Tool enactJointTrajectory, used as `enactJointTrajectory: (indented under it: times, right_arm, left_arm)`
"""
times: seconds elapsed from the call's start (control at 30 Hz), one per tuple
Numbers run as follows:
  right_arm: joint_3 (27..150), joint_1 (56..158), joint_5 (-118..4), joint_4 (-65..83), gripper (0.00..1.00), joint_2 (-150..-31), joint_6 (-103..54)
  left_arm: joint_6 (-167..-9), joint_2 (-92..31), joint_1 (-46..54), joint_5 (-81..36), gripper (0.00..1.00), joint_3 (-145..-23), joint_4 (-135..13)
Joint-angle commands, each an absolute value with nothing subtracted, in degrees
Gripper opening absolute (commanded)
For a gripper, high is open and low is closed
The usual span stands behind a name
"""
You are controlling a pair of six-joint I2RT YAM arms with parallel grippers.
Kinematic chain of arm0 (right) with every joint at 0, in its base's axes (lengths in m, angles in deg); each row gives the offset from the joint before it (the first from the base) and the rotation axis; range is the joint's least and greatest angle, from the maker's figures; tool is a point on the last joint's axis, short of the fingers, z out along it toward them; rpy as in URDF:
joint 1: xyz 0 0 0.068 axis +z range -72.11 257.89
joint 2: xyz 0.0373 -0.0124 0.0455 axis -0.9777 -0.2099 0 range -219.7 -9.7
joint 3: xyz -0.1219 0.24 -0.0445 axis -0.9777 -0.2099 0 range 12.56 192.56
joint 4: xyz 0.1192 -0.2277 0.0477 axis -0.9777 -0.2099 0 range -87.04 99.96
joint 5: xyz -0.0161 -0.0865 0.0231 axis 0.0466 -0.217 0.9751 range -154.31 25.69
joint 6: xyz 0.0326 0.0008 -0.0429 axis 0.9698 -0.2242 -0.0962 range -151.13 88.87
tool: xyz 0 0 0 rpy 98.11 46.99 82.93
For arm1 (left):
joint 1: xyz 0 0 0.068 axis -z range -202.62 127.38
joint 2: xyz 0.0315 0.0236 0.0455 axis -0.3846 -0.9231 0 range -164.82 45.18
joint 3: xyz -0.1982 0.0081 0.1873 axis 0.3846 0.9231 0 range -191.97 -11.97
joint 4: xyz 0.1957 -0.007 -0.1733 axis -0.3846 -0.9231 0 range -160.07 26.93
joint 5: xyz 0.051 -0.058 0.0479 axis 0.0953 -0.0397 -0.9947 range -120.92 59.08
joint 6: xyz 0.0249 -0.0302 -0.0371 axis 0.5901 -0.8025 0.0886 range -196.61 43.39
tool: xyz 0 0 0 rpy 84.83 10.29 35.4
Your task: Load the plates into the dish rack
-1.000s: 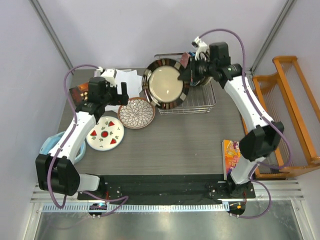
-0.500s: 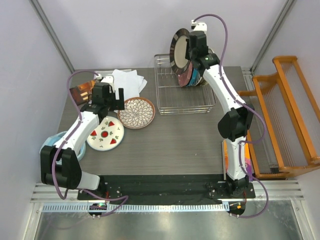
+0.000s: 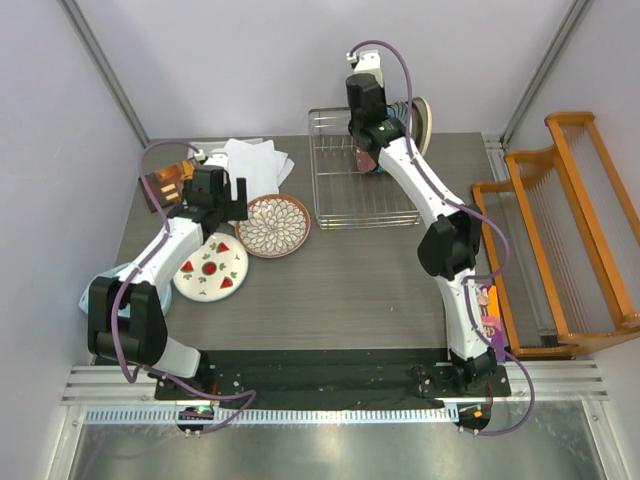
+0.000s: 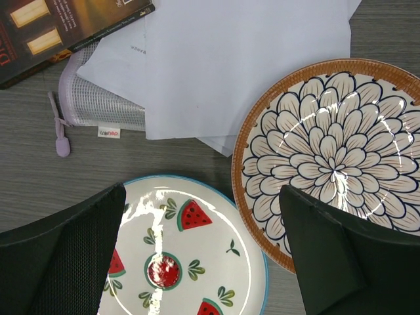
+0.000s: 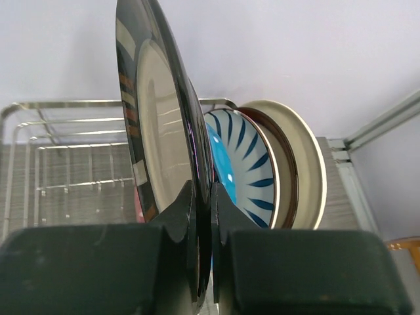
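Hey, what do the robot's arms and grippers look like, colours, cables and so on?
The left arm and right arm both have white links and black joints, with purple cables looping alongside. The left gripper and right gripper have matte black, blocky fingers.

Pouch tag [image 4: 109, 132]: white, on the mesh pouch [image 4: 98, 105] by the far left corner; tiny red word, too small to read.
Dark book [image 4: 65, 29], far left corner: pale lettering, upside down and cropped, illegible.
White sheets [image 4: 243, 59]: faint grey print, unreadable.
Bright book [image 3: 463, 300], right edge: cover text too small.
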State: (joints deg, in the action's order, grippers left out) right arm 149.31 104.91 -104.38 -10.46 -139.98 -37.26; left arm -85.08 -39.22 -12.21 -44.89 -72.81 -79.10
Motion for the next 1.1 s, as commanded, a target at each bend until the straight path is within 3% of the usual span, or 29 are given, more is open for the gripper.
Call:
enactJointTrajectory:
  times: [0.0, 0.73, 1.07]
  right_arm:
    - [154.59, 105.57, -111.42, 0.48, 0.01, -138.46, -40.80]
    - [154.50, 107.15, -106.76, -6.56, 0.01, -141.27, -35.52]
    - [158.20, 109.26, -111.85, -4.81, 0.01, -143.29, -37.36]
  left_arm:
    - [-83.56, -39.64, -12.25, -46.30, 1.00, -74.99, -75.73]
    - [-84.52, -42.01, -12.34, -46.83, 0.99, -73.75, -75.03]
    - [-85.32, -42.01, -12.34, -46.48, 1.00, -72.44, -73.97]
